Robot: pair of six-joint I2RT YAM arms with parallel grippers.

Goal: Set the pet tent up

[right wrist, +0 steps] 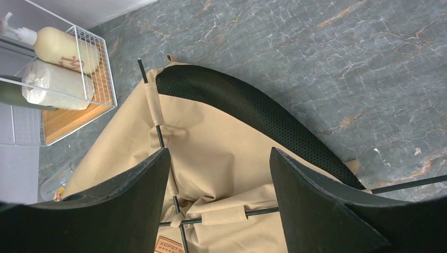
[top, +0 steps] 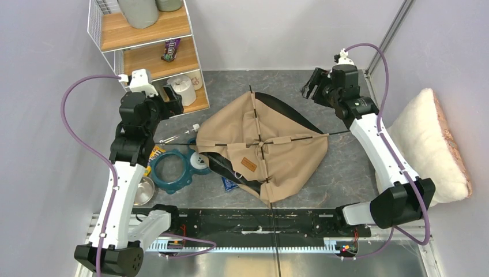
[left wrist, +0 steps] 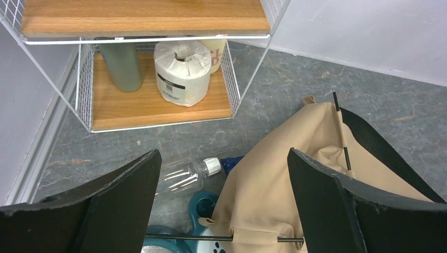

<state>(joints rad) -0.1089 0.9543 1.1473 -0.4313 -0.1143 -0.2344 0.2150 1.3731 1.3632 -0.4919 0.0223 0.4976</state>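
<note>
The tan pet tent [top: 262, 144] lies slumped in the middle of the table. Its thin black poles [top: 260, 141] cross on top, its black lining [top: 288, 112] shows along the far edge, and a brown patch label [top: 248, 164] faces up. My left gripper [top: 173, 98] is open and empty, raised beyond the tent's left corner. In the left wrist view [left wrist: 224, 158] tent fabric [left wrist: 295, 179] lies below it. My right gripper [top: 311, 85] is open and empty, raised beyond the tent's far right side. In the right wrist view [right wrist: 220, 155] it is over the tent [right wrist: 211, 132]. I see no pom-pom.
A wire and wood shelf [top: 150, 46] with a toilet roll [left wrist: 182, 71] stands at the back left. A clear bottle [left wrist: 182, 176], a teal bowl stand [top: 173, 170] and a metal bowl [top: 144, 190] lie left of the tent. The fluffy white cushion [top: 429, 144] leans at the right.
</note>
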